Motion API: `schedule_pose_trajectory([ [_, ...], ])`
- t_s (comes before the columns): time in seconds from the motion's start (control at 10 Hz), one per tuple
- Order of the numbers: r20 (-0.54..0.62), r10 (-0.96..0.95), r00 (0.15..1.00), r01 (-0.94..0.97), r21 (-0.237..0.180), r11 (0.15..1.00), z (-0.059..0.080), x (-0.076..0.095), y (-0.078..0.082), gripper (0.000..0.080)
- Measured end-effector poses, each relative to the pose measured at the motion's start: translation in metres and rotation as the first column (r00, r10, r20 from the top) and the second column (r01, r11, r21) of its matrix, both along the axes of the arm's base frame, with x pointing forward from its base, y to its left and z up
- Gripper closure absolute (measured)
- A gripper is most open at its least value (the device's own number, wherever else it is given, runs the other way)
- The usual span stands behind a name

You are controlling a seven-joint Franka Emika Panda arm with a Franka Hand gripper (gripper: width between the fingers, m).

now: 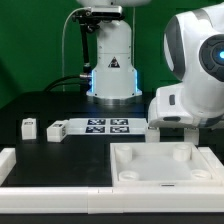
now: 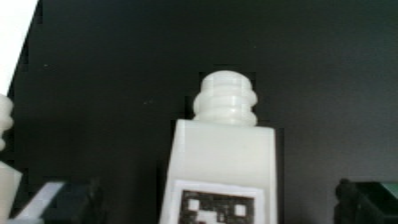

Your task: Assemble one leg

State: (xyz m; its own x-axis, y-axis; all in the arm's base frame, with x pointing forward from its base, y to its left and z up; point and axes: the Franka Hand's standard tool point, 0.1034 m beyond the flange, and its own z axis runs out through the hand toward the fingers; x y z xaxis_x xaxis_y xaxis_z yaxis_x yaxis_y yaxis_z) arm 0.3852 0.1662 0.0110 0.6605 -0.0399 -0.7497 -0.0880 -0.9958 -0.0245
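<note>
**Wrist and exterior views, leg assembly.** The leg (image 2: 226, 150) is shown in the wrist view as a stubby white block, and it is seen lying on the black table (image 1: 40, 148). One end is narrowed into a ribbed, rounded stud. A square black-and-white tag is carried on the face turned toward the camera, at the end nearer the gripper (image 2: 217, 186).

The gripper is seen to be spread wide. Only the dark fingers (image 2: 63, 200) are caught, at the two corners of the picture, and a strip of black table is left between each of them and the leg. Nothing is gripped, and the leg is not touched. It is centred between the two fingers, with the stud pointed away from them.

A second white ribbed part (image 2: 7, 130) is cut off by the picture's edge beside the leg and apart from it. What it is cannot be told.

In the exterior view the gripper is hidden behind the arm (image 1: 195, 80), so this leg cannot be matched there. Two further legs are seen toward the exterior view's left: a second leg (image 1: 28, 127) and a third leg (image 1: 57, 129), near each other. The marker board (image 1: 108, 126) is laid just beside the third leg. The square panel (image 1: 150, 172) with raised corner sockets is placed in front, and a white border piece (image 1: 12, 160) lies at the exterior view's left.
</note>
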Motion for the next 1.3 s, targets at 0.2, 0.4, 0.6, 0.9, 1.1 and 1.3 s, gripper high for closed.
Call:
schedule_pose_trajectory([
  [0.2, -0.003, 0.000, 1.000, 0.000, 0.000, 1.000, -0.0012, -0.0008, -0.0005, 0.0150],
  [0.4, -0.003, 0.000, 1.000, 0.000, 0.001, 1.000, -0.0016, -0.0006, -0.0015, 0.0304],
  [0.6, -0.003, 0.000, 1.000, 0.000, 0.001, 1.000, -0.0016, -0.0005, -0.0014, 0.0440],
  [0.9, -0.003, 0.000, 1.000, 0.000, 0.001, 1.000, -0.0016, -0.0006, -0.0014, 0.0513],
  [1.1, -0.003, 0.000, 1.000, 0.000, 0.001, 1.000, -0.0016, -0.0006, -0.0014, 0.0513],
  [1.3, -0.007, 0.000, 1.000, 0.000, 0.001, 1.000, -0.0003, -0.0009, -0.0018, 0.0513],
])
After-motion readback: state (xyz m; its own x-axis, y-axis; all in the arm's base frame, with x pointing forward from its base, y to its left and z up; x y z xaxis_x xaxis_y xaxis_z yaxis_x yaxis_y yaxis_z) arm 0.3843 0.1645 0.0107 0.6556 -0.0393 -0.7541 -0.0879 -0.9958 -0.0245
